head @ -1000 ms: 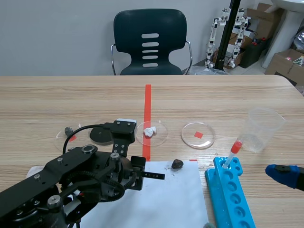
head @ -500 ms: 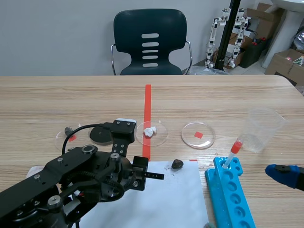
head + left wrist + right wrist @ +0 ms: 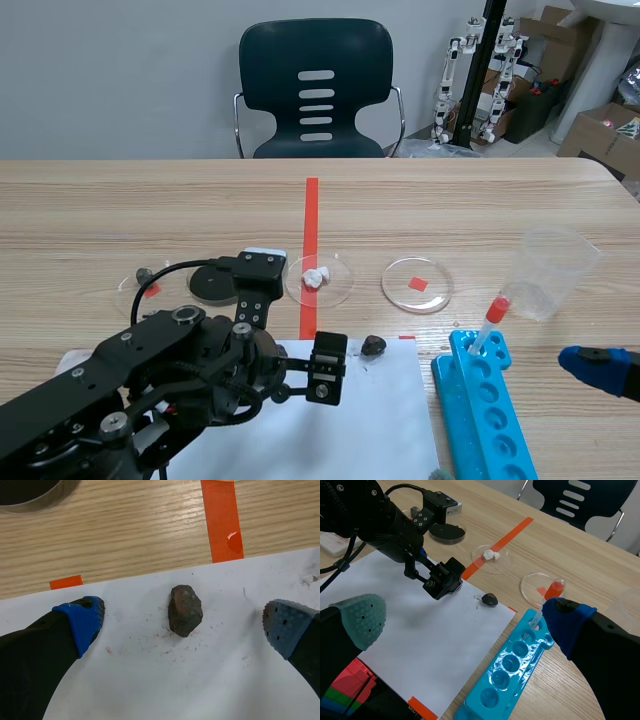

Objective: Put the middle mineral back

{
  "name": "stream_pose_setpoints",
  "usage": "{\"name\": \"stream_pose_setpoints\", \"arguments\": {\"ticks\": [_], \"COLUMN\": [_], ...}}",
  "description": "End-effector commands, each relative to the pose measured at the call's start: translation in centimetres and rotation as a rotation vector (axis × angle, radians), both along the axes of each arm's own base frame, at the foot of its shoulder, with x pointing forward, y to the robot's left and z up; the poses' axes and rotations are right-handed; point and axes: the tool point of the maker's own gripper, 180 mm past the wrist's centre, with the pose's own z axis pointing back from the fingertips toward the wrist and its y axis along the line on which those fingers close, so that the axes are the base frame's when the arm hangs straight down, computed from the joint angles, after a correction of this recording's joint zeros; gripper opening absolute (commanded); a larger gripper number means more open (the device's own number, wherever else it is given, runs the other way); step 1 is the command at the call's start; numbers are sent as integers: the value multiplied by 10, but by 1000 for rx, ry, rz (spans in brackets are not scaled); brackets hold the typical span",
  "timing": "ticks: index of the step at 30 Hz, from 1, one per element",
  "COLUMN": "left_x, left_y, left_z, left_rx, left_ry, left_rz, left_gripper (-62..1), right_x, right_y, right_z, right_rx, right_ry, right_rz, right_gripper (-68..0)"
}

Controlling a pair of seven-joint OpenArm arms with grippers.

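My left end effector hangs low in the centre of the scene view, fingers spread wide. The dark mineral lies between them on the white paper. I'd lift away gently now and leave the stone there, so it doesn't roll or skid away.

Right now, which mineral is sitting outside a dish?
The dark brown rock on the white paper, between the left claw's open fingers. The white mineral lies in the middle dish; the small grey one lies in the leftmost dish.
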Motion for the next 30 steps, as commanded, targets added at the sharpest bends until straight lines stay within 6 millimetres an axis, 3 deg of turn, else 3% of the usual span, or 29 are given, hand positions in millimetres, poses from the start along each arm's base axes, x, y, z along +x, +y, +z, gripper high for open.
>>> {"name": "stream_pose_setpoints", "arguments": {"ticks": [1, 8, 30], "left_x": [7, 7, 7], "left_y": [-5, -10, -10], "left_z": [14, 37, 37], "left_rx": [-24, -71, -69], "left_ry": [-54, -169, -172], "left_rz": [-16, -21, -22], "left_gripper": [14, 14, 14], "right_x": [3, 3, 3], "right_y": [0, 0, 0], "right_z": [8, 8, 8], "right_rx": [13, 13, 13], "right_ry": [-28, -28, -28], "right_rz": [-3, -3, -3], "right_gripper": [4, 4, 4]}}
